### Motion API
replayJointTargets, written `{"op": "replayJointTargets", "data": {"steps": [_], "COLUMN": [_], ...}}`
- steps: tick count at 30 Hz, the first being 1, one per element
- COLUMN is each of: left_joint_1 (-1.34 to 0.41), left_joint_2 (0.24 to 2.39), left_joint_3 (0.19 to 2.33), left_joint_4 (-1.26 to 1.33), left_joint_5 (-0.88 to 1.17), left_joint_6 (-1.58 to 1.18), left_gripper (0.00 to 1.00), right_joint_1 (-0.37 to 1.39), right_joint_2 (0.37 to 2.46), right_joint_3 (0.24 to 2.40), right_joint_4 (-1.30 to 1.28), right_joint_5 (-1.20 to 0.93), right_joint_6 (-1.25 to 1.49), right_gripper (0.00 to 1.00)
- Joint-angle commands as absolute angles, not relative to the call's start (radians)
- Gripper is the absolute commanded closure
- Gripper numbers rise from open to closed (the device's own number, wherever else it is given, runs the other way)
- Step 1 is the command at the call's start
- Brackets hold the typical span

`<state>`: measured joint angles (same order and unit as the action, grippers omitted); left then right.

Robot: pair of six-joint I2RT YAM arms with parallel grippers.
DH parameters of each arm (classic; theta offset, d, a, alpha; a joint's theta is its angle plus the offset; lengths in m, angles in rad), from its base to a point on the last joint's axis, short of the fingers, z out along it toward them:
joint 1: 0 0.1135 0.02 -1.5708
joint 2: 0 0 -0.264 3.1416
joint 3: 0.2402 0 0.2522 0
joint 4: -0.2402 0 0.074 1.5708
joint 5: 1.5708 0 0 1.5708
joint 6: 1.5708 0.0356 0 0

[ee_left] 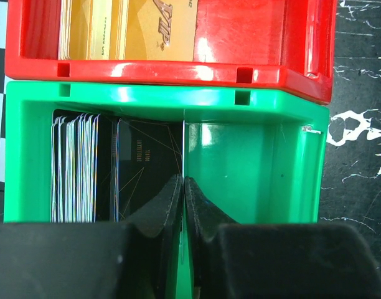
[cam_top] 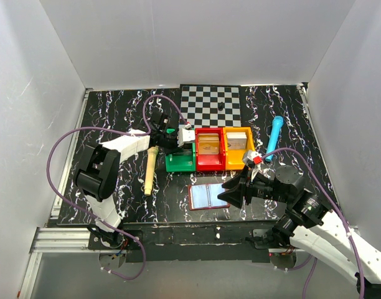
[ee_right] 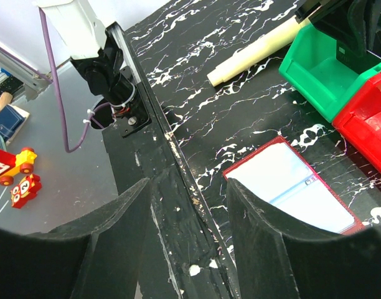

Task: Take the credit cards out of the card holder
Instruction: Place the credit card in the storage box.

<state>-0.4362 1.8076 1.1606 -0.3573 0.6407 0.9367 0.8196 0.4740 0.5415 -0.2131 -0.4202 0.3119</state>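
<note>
Up close, the left gripper [ee_left: 184, 180] has its black fingers pressed together on a credit card [ee_left: 184, 149], which is seen edge-on as a thin pale line rising from between them. It works inside the green bin [ee_left: 178, 99], a glossy moulded plastic box. A packed row of upright cards [ee_left: 75, 168] fills the bin's left part, with a dark card [ee_left: 147, 162] leaning beside them. The gripper's body hides the near wall of the bin. Touching the green bin's far side is the red bin [ee_left: 178, 71], which holds gold cards [ee_left: 153, 28] cut off by the frame. An orange bin [cam_top: 237, 165] completes the row.

The right gripper [ee_right: 187, 187] stands apart with nothing between its fingers, over the near edge of the surface [cam_top: 116, 112], which is black with white marble veins. Just beyond it the card holder [ee_right: 290, 193] lies opened flat, its pale blue-grey inside facing up within a dark red border. It sits in front of the red bin and apart from it. Whether any card remains in its pockets cannot be made out.

A pale wooden cylinder [cam_top: 150, 171] lies left of the green bin. Farther back are a checkerboard [cam_top: 210, 104] and a blue tube [cam_top: 276, 132].
</note>
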Motion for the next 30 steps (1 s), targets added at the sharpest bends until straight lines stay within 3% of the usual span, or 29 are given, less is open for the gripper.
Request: {"op": "replayJointTargets", "data": {"steps": [1,30], "left_joint_1": [-0.443,-0.459], "left_joint_2": [1.796,1.758], "left_joint_3": [1.177,1.215], "left_joint_4": [-0.35,-0.339], "left_joint_5": [0.618,0.548], "left_joint_6": [0.933,0.919], "left_gripper": [0.91,0.81], "right_joint_1": [0.824,0.824], "right_joint_2": [0.476,0.482], "right_joint_3": [0.54,0.535], "right_joint_4": [-0.169,-0.158], "right_joint_5": [-0.41,-0.411], "right_joint_6": [0.316,0.325], "right_gripper": [0.4,0.39]}}
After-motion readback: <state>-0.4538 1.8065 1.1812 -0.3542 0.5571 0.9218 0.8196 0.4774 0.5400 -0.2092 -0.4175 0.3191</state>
